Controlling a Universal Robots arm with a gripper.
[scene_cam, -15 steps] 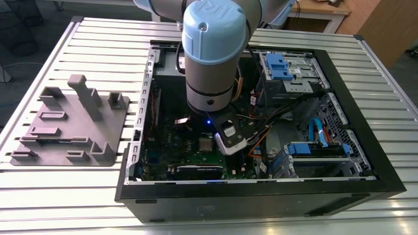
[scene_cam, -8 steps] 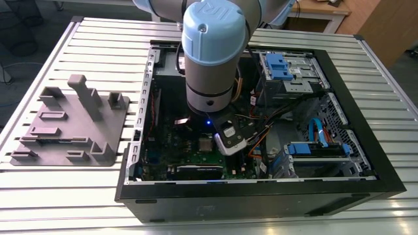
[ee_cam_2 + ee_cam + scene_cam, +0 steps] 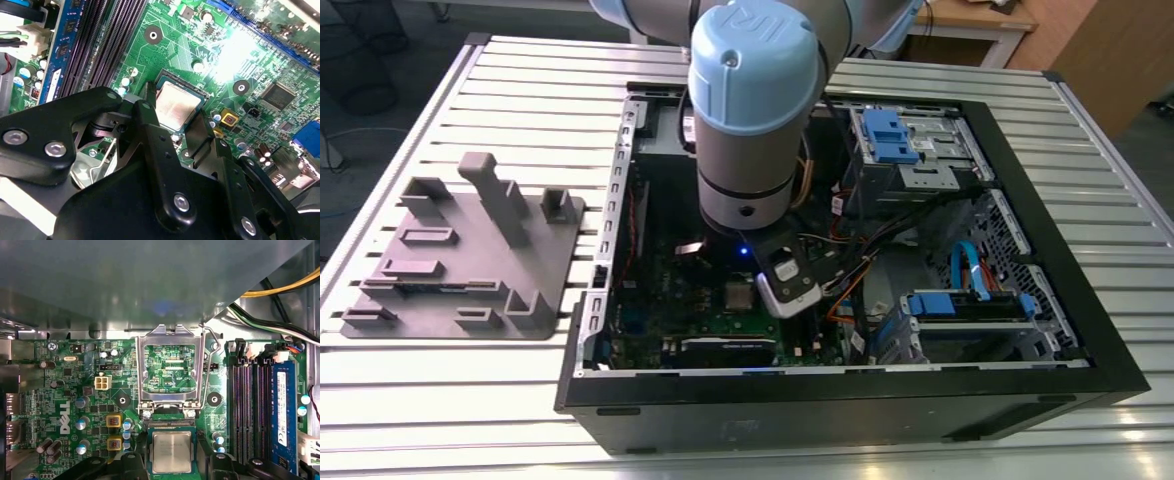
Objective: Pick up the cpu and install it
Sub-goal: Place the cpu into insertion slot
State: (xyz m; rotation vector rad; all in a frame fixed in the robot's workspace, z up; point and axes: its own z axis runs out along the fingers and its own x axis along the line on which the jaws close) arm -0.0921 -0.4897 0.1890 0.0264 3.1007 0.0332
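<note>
- Fingers (image 3: 148,112) of the gripper (image 3: 176,122) stand slightly parted astride the cpu (image 3: 171,451), clasping nothing; the chip lies seated on the motherboard (image 3: 65,385), beside the opened socket frame (image 3: 170,335).
- Likely hazard: a finger nudge tilting the chip; contacts beneath could bend.

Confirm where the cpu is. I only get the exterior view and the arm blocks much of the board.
Observer: In both wrist views the cpu lies flat in the socket, silver top up.
Operator: Frame?
Observer: In the first wrist view the socket frame is swung open, not over the cpu.
Operator: Pincer?
Observer: In the second wrist view the pincer sits right at the cpu.
</note>
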